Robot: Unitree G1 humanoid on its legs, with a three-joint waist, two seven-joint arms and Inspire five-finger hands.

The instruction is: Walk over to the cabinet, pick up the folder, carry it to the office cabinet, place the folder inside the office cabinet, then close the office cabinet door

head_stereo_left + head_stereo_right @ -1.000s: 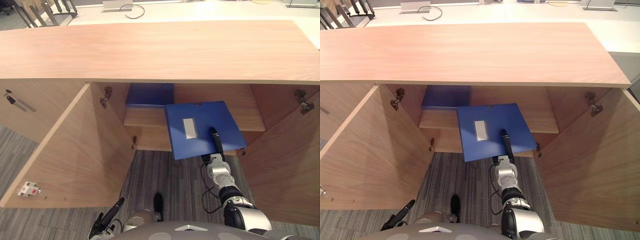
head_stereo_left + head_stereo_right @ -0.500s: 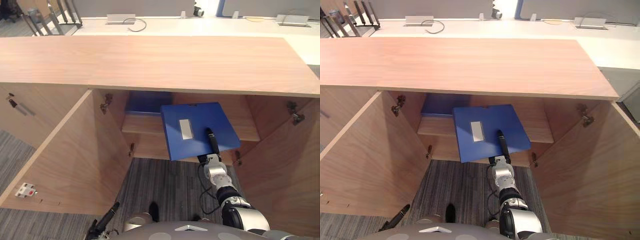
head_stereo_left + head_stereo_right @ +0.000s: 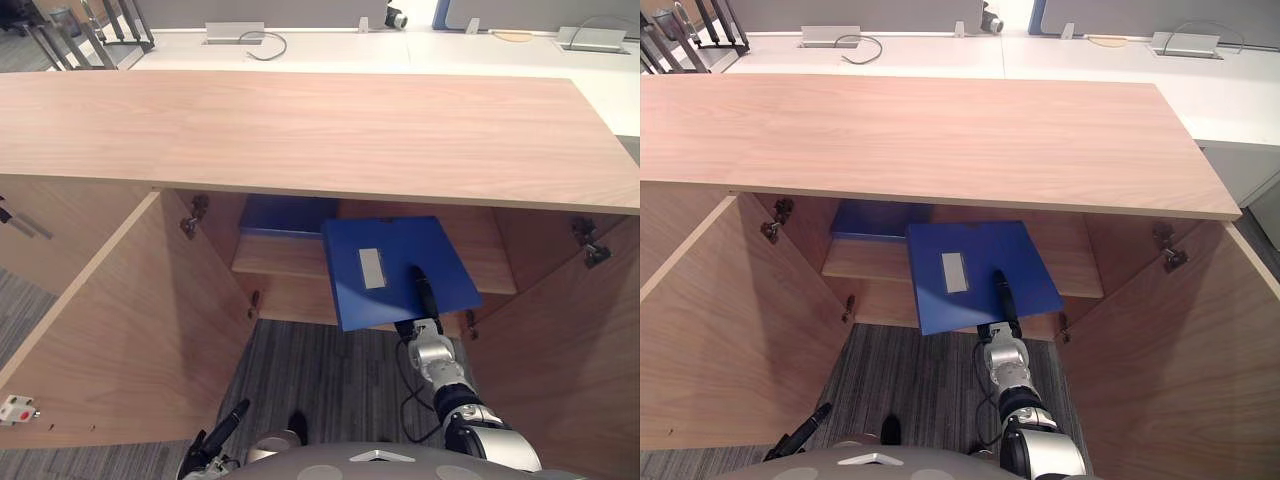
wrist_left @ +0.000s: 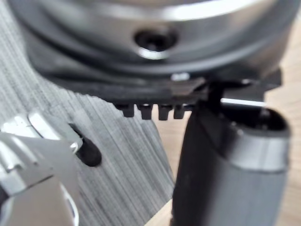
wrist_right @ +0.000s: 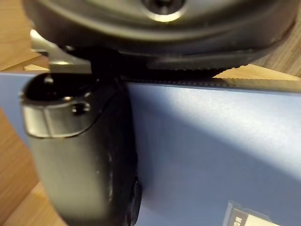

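A blue folder [image 3: 385,255] with a grey label [image 3: 371,268] is held flat in front of the open office cabinet, its far edge over the inner shelf [image 3: 275,257]. My right hand [image 3: 424,292] is shut on it, thumb lying on top of its near right part, fingers hidden beneath; the thumb [image 5: 84,155] presses on the blue cover [image 5: 207,160] in the right wrist view. A second blue folder [image 3: 288,214] lies deeper on the shelf. My left hand [image 3: 222,428] hangs low at the lower left, over the carpet.
The cabinet's wooden top [image 3: 300,125] spans the view. Its left door [image 3: 120,330] and right door [image 3: 580,340] both stand swung open toward me. Grey carpet [image 3: 320,380] lies between them. A white desk [image 3: 400,45] stands behind.
The camera has shifted, so the cabinet sits lower and further left in view. The folder stays in my right hand, held level at the shelf opening.
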